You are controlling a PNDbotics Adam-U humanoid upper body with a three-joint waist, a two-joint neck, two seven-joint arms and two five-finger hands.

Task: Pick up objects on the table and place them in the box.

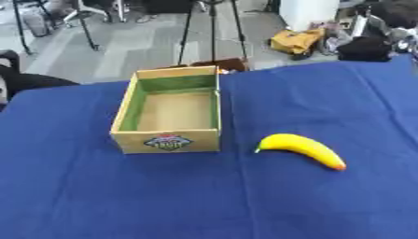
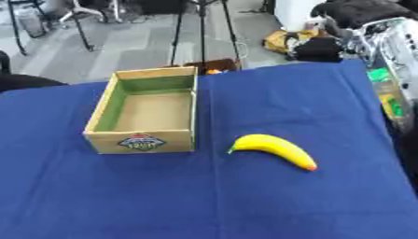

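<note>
surface (image 1: 326,93) blue cloth, nothing else on it | wooden box (image 1: 169,110) left of middle, empty | banana (image 1: 300,149) just right of box, long axis slanting toward near-right corner | can't make out hands, can't tell grip; right arm's probably closer

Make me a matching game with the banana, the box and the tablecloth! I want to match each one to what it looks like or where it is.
Things:
1. banana
2. box
3. tablecloth

Descriptions:
A. blue, covering the whole table
B. yellow, lying to the right of the box
C. open on top, green inside walls, nothing in it

Right pairs: 1-B, 2-C, 3-A
</note>
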